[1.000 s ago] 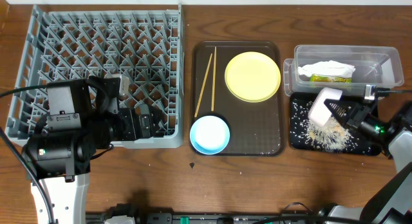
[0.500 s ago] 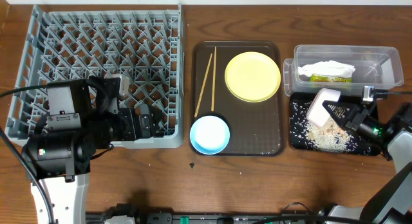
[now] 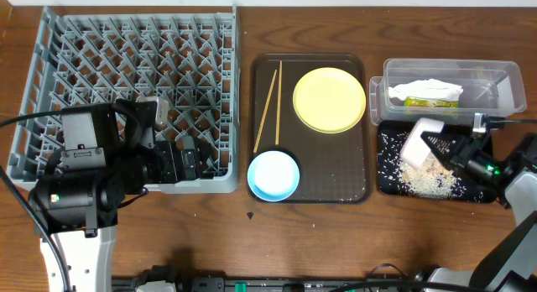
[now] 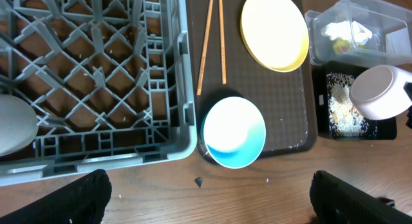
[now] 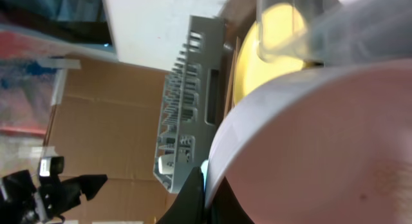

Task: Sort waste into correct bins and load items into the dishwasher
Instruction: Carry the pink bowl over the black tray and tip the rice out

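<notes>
Bowl check: your right gripper clamps the white bowl, tilted above the black tray at lower right of the overhead frame, with crumbs heaped beneath it. Napkin and wrapper lie in the clear tub, upper right. Yellow plate, blue bowl and chopsticks rest on the brown tray, centre. Your left gripper hangs spread wide, holding nothing, over the rack's lower right corner.
</notes>
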